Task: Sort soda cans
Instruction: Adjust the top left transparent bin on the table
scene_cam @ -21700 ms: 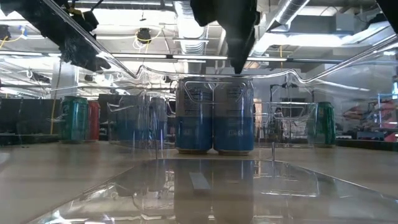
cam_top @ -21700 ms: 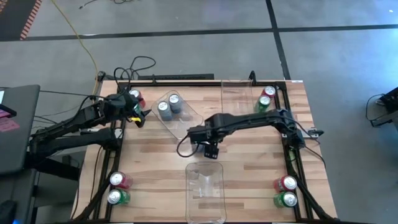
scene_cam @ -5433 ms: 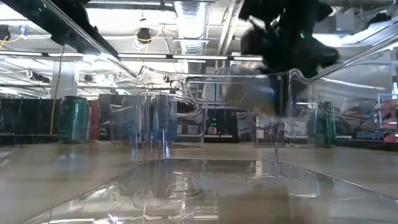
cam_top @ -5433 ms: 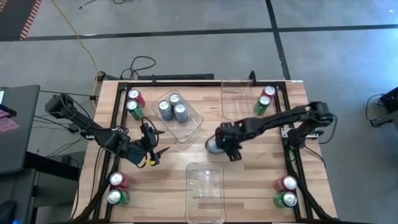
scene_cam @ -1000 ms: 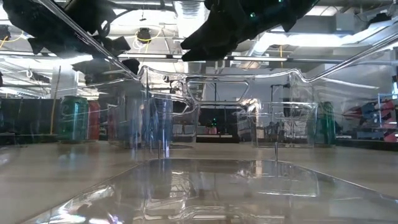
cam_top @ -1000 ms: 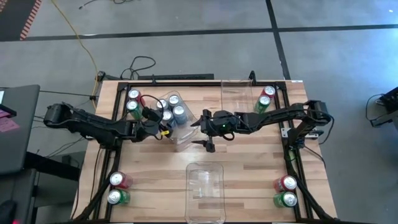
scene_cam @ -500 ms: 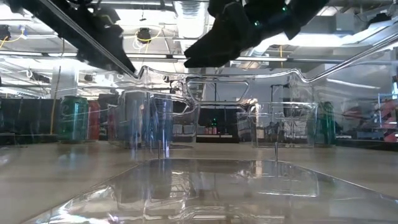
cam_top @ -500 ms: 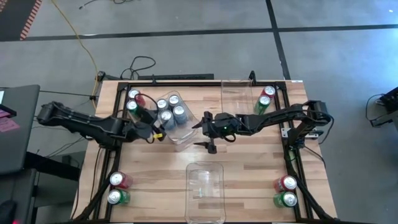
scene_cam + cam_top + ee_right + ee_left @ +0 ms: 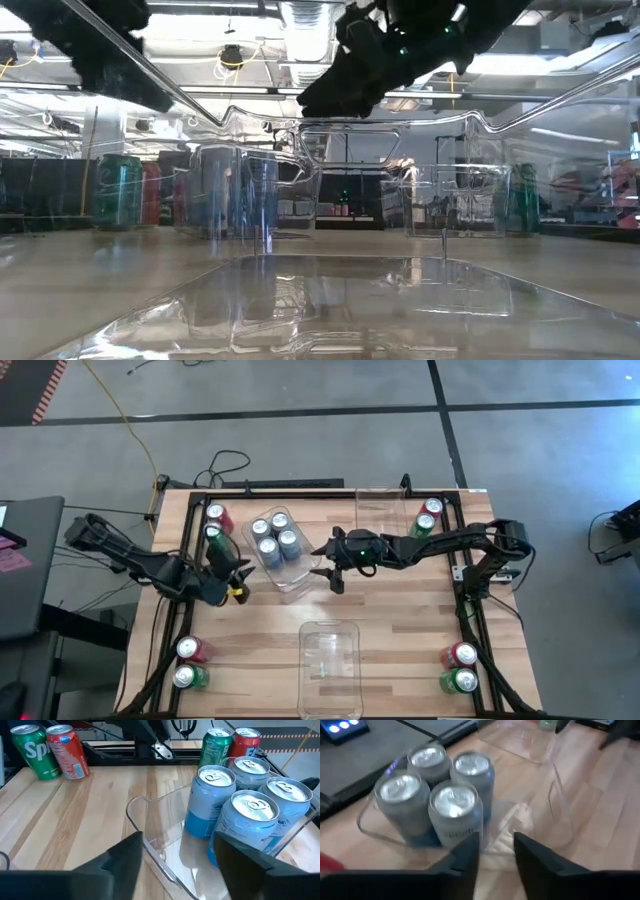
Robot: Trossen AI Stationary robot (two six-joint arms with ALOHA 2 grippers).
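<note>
Right gripper (image 9: 331, 567) hangs over the middle of the table (image 9: 400, 610) with its fingers spread apart and nothing between them. Just ahead of it lies the near end of a clear bin (image 9: 150, 827), set at an angle on the boards, its wall close to the fingertips. Inside that bin, at its farther end from this gripper, four silver-blue cans (image 9: 273, 537) stand upright in a tight cluster, touching one another. Beyond them, outside the bin, a green can (image 9: 215, 745) and a red can (image 9: 246, 741) stand side by side at the table's back corner.

Left gripper (image 9: 232, 575) sits on the opposite side of the same bin, close to its wall, fingers parted and empty. From its wrist view the four silver-blue cans stand ahead and to the left of the fingers.

Farther from both grippers, a second clear bin (image 9: 378, 518) rests along the back edge, with a red and green pair (image 9: 427, 517) just beside it. A third clear bin (image 9: 329, 665) lies at the front edge of the table. One red and green pair (image 9: 187, 663) stands at the front left corner, and another red and green pair (image 9: 460, 667) at the front right corner, well apart from both grippers.
</note>
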